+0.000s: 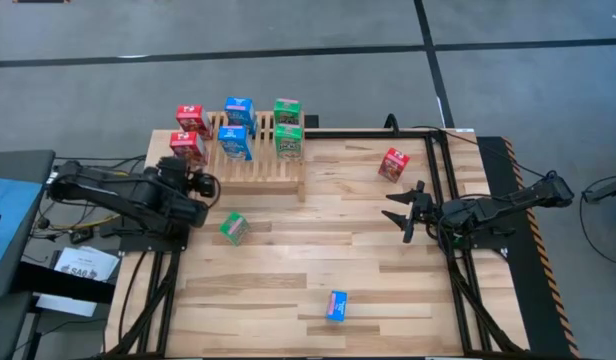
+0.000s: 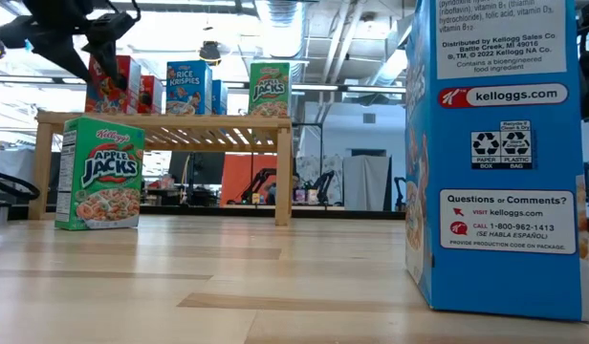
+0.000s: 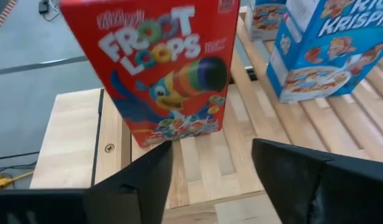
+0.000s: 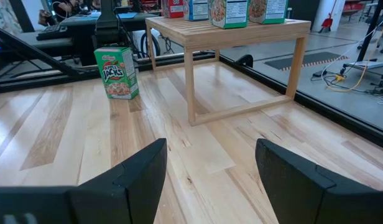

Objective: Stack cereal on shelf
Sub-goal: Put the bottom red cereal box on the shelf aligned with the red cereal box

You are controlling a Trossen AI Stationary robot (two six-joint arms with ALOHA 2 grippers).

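The wooden slatted shelf (image 1: 256,160) stands at the table's far left and carries several cereal boxes upright in red, blue and green. The nearer red box (image 3: 160,68) stands on the slats at the shelf's left end. My left gripper (image 3: 210,155) is open just short of that box, by the shelf's near left corner (image 1: 203,185), and touches nothing. A green box (image 1: 233,227), a red box (image 1: 393,163) and a blue box (image 1: 336,305) stand on the table. My right gripper (image 1: 403,210) waits open at the right, low over the table.
Black frame rails (image 1: 433,190) run along the table's right side and far edge. The blue box (image 2: 495,153) stands near the front edge. Bare planks lie between the shelf, the green box (image 4: 117,71) and my right gripper (image 4: 210,155).
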